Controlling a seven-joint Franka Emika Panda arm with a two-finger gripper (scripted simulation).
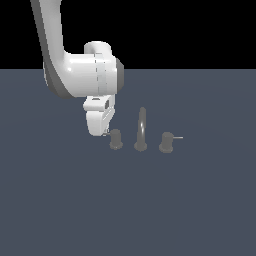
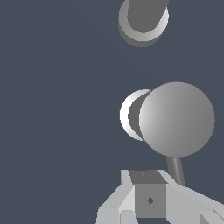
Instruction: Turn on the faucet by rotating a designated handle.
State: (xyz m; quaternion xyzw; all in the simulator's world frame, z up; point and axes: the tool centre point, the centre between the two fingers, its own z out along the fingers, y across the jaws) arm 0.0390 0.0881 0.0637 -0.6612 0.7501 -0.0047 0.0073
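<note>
While the gripper [image 1: 105, 132] hangs low beside the handle [image 1: 115, 139], its finger [image 2: 148, 199] sits against the handle's short rod [image 2: 176, 170]. Whether its jaws are wide or narrow cannot be told. The handle is the knob at the exterior view's left of the faucet [image 1: 141, 131], on the floor [image 1: 150, 210].

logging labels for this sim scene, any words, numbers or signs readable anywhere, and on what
None. The faucet, its handle, the other knob, the arm and the gripper are all plain, with no text, number or sign in either view.
</note>
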